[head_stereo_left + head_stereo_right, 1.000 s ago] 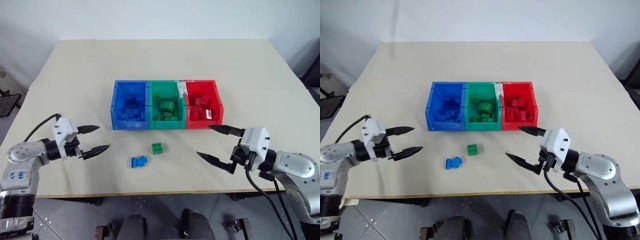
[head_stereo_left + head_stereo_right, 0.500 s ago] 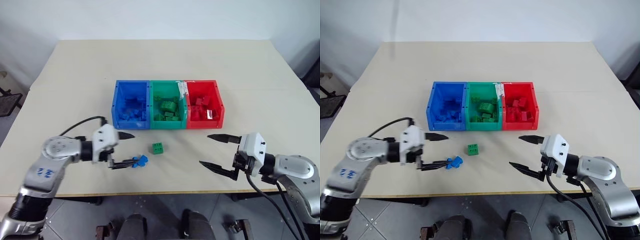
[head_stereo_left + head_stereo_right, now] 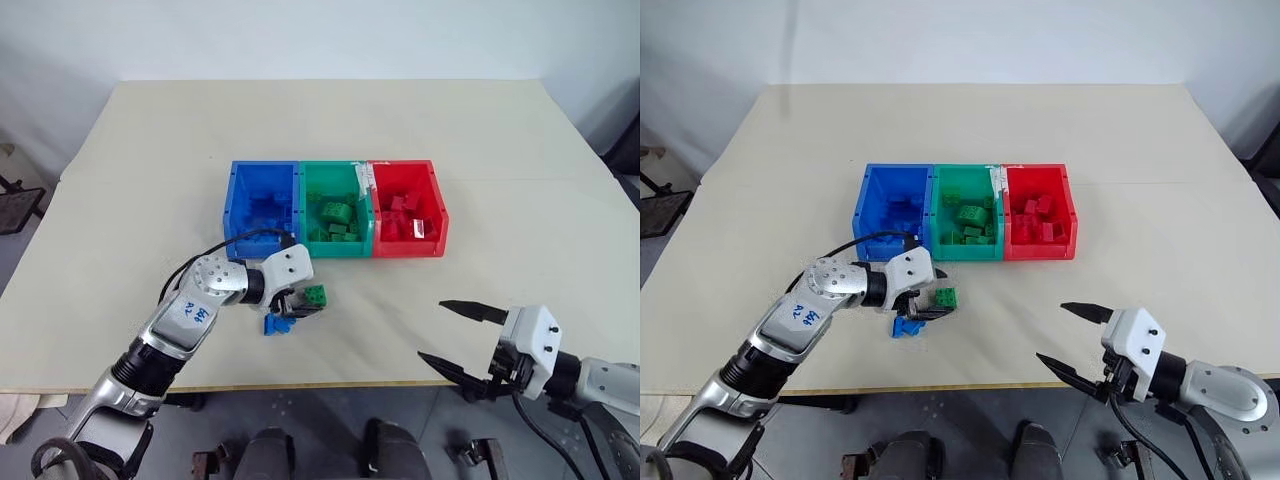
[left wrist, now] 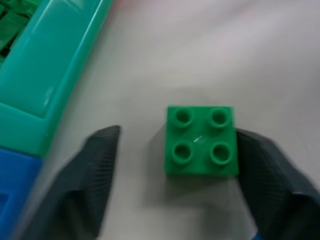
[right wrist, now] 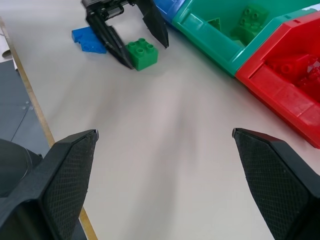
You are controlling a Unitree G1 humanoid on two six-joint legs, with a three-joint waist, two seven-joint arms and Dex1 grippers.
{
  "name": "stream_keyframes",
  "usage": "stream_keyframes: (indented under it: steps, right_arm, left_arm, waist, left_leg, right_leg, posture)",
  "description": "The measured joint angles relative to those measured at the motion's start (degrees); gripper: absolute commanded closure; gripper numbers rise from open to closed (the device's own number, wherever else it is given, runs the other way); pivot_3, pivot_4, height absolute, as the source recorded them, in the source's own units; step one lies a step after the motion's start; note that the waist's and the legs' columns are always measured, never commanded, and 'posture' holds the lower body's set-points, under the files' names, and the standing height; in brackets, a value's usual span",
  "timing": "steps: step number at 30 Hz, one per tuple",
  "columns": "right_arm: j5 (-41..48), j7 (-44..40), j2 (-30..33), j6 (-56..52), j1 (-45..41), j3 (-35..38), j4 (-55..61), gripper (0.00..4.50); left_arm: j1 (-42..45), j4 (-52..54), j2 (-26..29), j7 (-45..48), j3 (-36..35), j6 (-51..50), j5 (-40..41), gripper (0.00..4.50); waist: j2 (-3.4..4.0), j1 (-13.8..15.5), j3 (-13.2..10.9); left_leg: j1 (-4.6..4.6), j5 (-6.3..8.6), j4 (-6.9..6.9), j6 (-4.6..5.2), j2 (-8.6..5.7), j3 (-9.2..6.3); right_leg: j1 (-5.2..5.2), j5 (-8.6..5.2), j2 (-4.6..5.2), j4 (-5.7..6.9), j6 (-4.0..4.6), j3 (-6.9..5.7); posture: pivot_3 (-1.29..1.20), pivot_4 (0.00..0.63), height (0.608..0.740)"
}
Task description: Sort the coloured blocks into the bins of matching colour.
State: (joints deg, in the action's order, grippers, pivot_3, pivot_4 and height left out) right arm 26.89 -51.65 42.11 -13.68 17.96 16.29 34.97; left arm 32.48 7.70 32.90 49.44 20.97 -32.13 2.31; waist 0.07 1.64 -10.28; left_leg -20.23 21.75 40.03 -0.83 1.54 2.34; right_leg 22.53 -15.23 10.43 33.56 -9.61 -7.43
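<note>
1. I have the left end effector (image 3: pixel 303 305) down at the tabletop (image 3: pixel 500 150), straddling the small green four-stud plastic brick (image 4: pixel 201 140). In the left wrist view one black finger (image 4: pixel 262 165) sits against the brick's side and the other finger stands off it with a gap, so the jaws are part-spread around the brick and not yet pinching it.
2. That green brick rests on the tabletop just in front of the three joined open-topped plastic bins (image 3: pixel 335 208), below the seam between blue and green.
3. Two small blue studded plastic bricks lie just beside the green one, nearer the tabletop's front edge, beside the left fingers and untouched.
4. My right end effector (image 3: pixel 460 337) hangs near the front edge, well apart from these bricks, fingers spread wide and holding nothing.
5. Progress, as I judge it: the blue, green and red compartments each already hold several bricks of their own colour. I see three loose bricks left, one green and two blue, and no loose red one. The sort looks nearly finished.
</note>
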Motion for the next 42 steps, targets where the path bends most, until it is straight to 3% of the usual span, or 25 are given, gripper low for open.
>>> stream_keyframes:
  steps: [3,4,10,14,23,28,33,39,42]
  right_arm:
    - [0.0,0.2,0.0,0.1,0.5,0.0,0.4,0.00]
    - [0.0,0.3,-0.1,0.2,0.5,0.0,0.4,0.00]
    - [-0.1,2.3,-3.0,1.4,1.0,0.2,0.4,0.00]
    - [1.3,6.1,-7.9,2.4,0.1,2.0,0.5,0.00]
    - [0.8,15.0,-11.3,1.9,-6.3,3.1,0.3,0.00]
    - [1.1,15.0,-9.9,0.2,-8.6,2.3,0.3,0.00]
    - [2.7,12.8,-6.8,-2.0,-12.1,0.1,0.6,0.00]
    - [3.3,7.7,-3.4,-2.8,-20.0,-4.6,-2.3,0.00]
    - [2.7,4.2,-2.3,-2.4,-22.5,-7.9,-4.5,0.00]
  left_arm:
    - [0.0,-0.1,-0.1,1.2,0.2,-0.1,0.0,2.90]
    - [0.0,-0.1,-0.1,1.7,0.2,0.0,0.2,3.03]
    - [1.7,0.1,-4.4,2.6,-5.8,0.3,6.5,3.03]
    - [9.4,-2.7,-8.7,-3.5,-10.5,0.9,6.6,3.03]
    - [16.7,-27.0,-16.3,-11.1,-11.5,15.6,2.0,3.03]
    - [17.7,-28.7,-16.4,-8.6,-13.9,18.4,4.2,1.43]
    - [12.8,-24.6,-10.7,-2.5,-15.6,20.0,6.6,0.06]
    - [-0.2,-16.3,2.6,5.5,-25.8,21.1,13.2,0.06]
    - [-7.6,-12.4,6.1,10.0,-32.3,22.3,18.6,0.06]
  waist:
    - [0.00,0.0,0.0]
    - [0.00,0.1,0.0]
    - [-0.01,0.3,0.0]
    - [-0.01,0.6,0.0]
    - [0.00,0.7,0.0]
    - [0.00,0.5,0.0]
    - [0.01,-0.6,0.0]
    - [0.01,-1.6,0.0]
    - [-0.01,-1.4,0.0]
  left_leg:
    - [0.00,0.00,0.00,0.00,0.00,0.00]
    - [0.00,0.00,0.01,0.00,0.00,0.00]
    - [-0.04,0.00,0.07,0.00,0.00,-0.03]
    - [-0.01,0.00,0.10,0.00,-0.01,0.00]
    - [-0.03,0.00,0.06,0.01,-0.03,0.02]
    - [-0.03,0.00,-0.01,0.01,-0.03,0.02]
    - [0.03,0.00,-0.06,0.00,0.00,0.01]
    - [0.02,0.00,-0.08,0.00,0.02,-0.02]
    - [-0.02,0.00,-0.06,0.00,0.03,-0.09]
  right_leg:
    - [0.00,0.00,0.00,0.00,0.00,0.00]
    - [0.00,0.00,0.00,0.00,0.00,0.00]
    - [0.00,0.00,0.01,0.00,0.00,-0.01]
    - [-0.02,0.00,0.01,-0.01,0.00,0.01]
    - [-0.01,0.00,0.00,-0.02,0.00,-0.02]
    - [0.03,0.01,0.00,-0.01,-0.02,-0.05]
    - [0.06,0.01,0.00,0.07,-0.01,-0.04]
    - [0.08,0.01,0.01,0.07,-0.02,-0.05]
    - [0.07,0.02,0.01,0.07,-0.03,-0.11]
  posture:
    - [0.00,0.150,0.740]
    - [0.00,0.150,0.740]
    - [0.00,0.150,0.740]
    - [0.00,0.150,0.740]
    - [0.00,0.150,0.740]
    - [0.00,0.150,0.740]
    - [0.00,0.150,0.740]
    - [0.00,0.150,0.740]
    - [0.00,0.150,0.740]
